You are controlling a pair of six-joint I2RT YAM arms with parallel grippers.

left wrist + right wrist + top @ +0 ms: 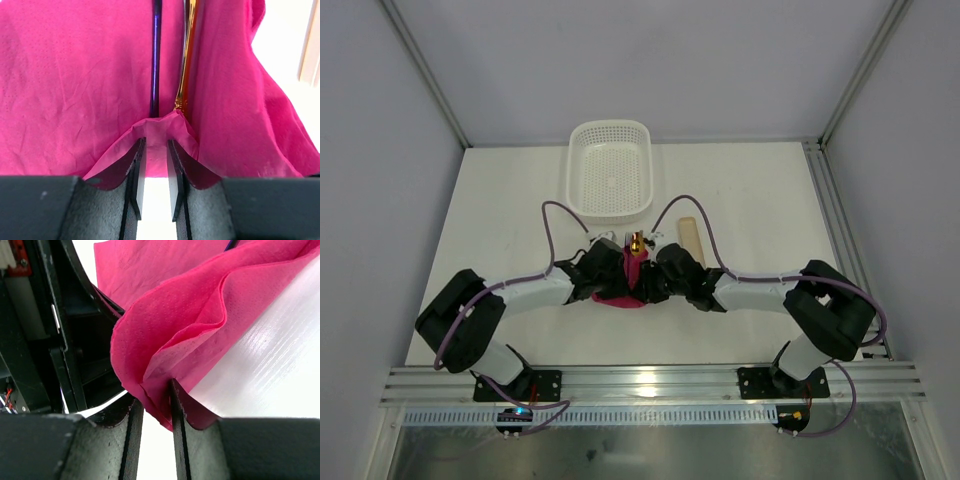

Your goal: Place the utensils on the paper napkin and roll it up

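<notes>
The magenta paper napkin (620, 285) lies bunched mid-table between both grippers. In the left wrist view it (75, 75) cradles two utensils, a dark blue handle (156, 60) and a gold one (187, 55). The gold head (636, 243) sticks out at the napkin's far end. My left gripper (155, 150) is narrowed on the napkin's near edge, which tents up between its fingertips. My right gripper (152, 405) is narrowed on a raised, folded flap of the napkin (180, 330), which presses against its right finger (176, 405). In the top view the grippers (603, 268) (660, 272) face each other.
A white perforated basket (578, 175) stands behind the napkin. A pale beige flat strip (691, 240) lies just right of it, beside my right wrist. The left arm's black links (60, 340) are close to my right gripper. Metal rails edge the table at right and front.
</notes>
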